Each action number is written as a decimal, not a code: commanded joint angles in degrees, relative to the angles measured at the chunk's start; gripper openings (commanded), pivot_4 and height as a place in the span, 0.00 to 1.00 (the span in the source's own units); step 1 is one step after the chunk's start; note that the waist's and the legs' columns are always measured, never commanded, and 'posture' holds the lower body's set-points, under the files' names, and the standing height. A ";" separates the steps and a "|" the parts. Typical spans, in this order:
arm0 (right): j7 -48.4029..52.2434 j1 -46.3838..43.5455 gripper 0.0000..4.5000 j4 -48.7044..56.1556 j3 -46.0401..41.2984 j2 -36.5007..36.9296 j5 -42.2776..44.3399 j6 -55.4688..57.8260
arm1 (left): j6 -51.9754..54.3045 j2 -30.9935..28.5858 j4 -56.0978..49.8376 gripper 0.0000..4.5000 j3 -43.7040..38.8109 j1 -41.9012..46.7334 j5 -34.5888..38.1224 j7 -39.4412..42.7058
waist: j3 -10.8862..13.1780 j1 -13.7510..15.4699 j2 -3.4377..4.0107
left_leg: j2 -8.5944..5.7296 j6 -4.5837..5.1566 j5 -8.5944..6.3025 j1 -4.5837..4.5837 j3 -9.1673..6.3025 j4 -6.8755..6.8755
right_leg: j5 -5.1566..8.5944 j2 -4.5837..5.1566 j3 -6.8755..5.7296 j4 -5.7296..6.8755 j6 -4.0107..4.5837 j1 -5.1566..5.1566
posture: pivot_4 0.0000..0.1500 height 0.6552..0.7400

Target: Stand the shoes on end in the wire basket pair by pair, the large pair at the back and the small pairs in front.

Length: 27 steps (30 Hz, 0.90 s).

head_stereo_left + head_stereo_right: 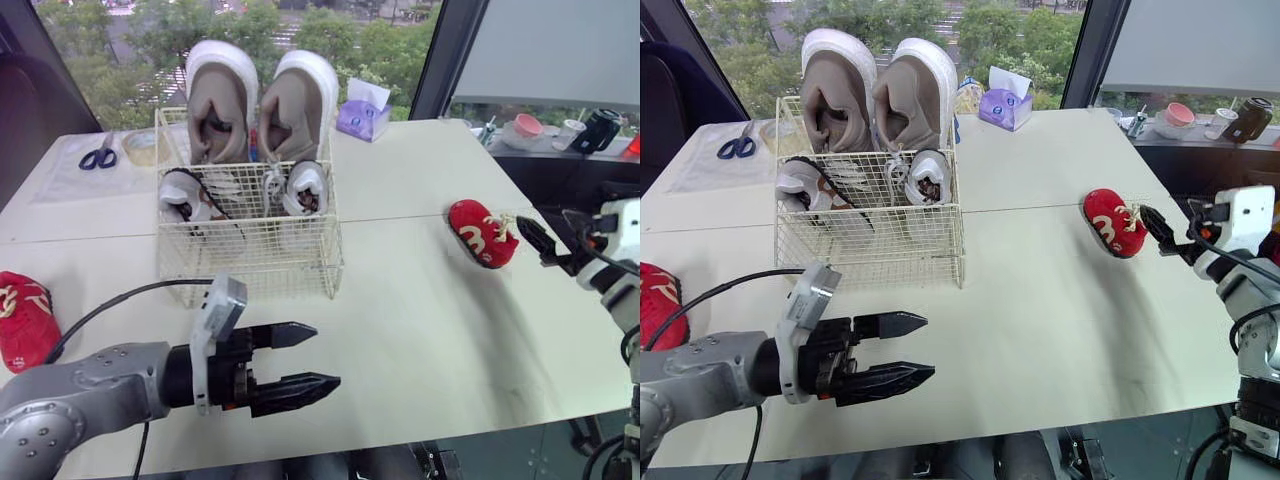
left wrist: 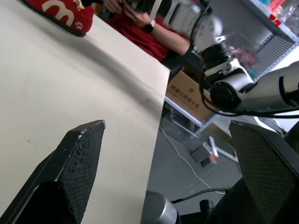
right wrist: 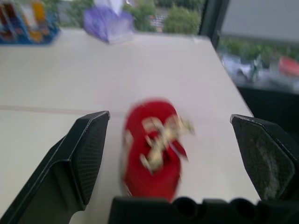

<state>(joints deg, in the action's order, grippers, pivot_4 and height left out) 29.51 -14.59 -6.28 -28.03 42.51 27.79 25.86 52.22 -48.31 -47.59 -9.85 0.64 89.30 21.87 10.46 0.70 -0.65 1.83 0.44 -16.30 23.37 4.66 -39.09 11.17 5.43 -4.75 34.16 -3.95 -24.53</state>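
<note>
The wire basket (image 1: 270, 262), centre-left of the head view, is thin cream-coated metal wire. The large shoes (image 1: 215, 110) in it look like matt taupe cloth with smooth white rubber soles. The red shoe (image 1: 480, 232), at right, looks soft and fuzzy. The table (image 1: 420, 330) is smooth and matt. On the left gripper (image 1: 327, 354), the fingers (image 2: 79, 158) are matt black with a fine cross-hatched grain.

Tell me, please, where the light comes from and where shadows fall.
Left eye view: daylight enters through the window behind the wire basket; the right red shoe casts a soft shadow toward the near edge. Left wrist view: that shadow darkens the table beside it.
</note>
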 commanded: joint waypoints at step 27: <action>5.76 -21.89 0.59 -50.93 10.88 -7.77 -13.01 -26.56 | -3.24 -5.02 -0.45 1.00 -1.52 -4.91 -7.10 1.20 | -0.03 -1.21 0.15 | 0.01 -0.02 0.01 -0.02 -0.06 0.00 | 0.00 -0.08 0.02 0.00 0.00 0.03 | 1.00 1.00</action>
<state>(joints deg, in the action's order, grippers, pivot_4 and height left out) 35.66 -35.92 -55.70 -17.22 34.78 15.75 0.92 50.21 -52.76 -47.30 -9.26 -4.36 80.79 22.45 10.43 -0.51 -0.50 1.84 0.42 -16.28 23.33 4.59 -39.09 11.16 5.35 -4.72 34.17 -3.96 -24.48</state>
